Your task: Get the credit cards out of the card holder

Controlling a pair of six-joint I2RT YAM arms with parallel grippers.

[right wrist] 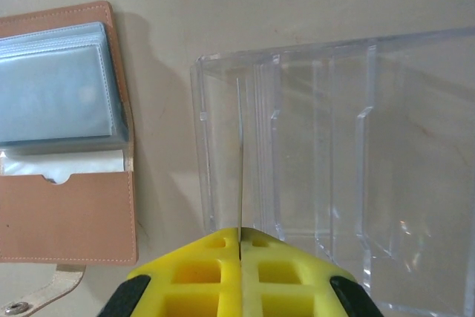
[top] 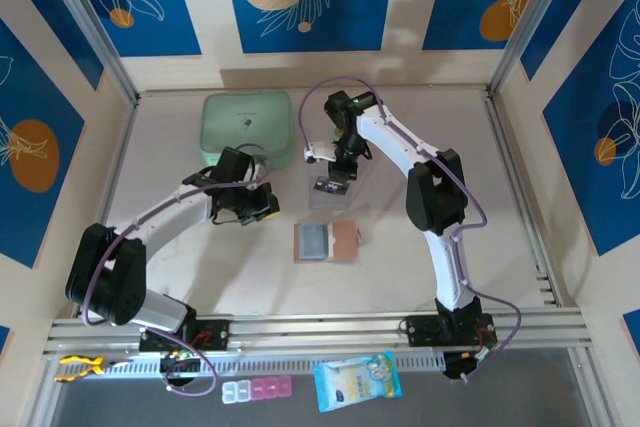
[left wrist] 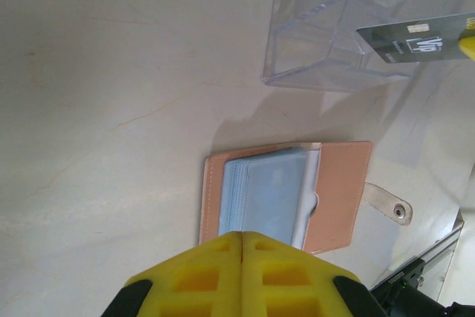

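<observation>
– What are the arms built like?
– Both alike. The left arm (top: 160,217) and the right arm (top: 445,247) have slim white link shells set between chunky black joint housings, and each rises from a black base block (top: 448,328).
– Any wiring?
– A thin purple cable (top: 483,215) loops loosely along each arm.
– And the ends?
– The left pincer (left wrist: 242,237) has bright yellow plastic fingers (left wrist: 200,280) moulded with square recessed pockets, with black mounts at the outer corners. The right pincer (right wrist: 240,231) has the same yellow waffle pattern.
</observation>
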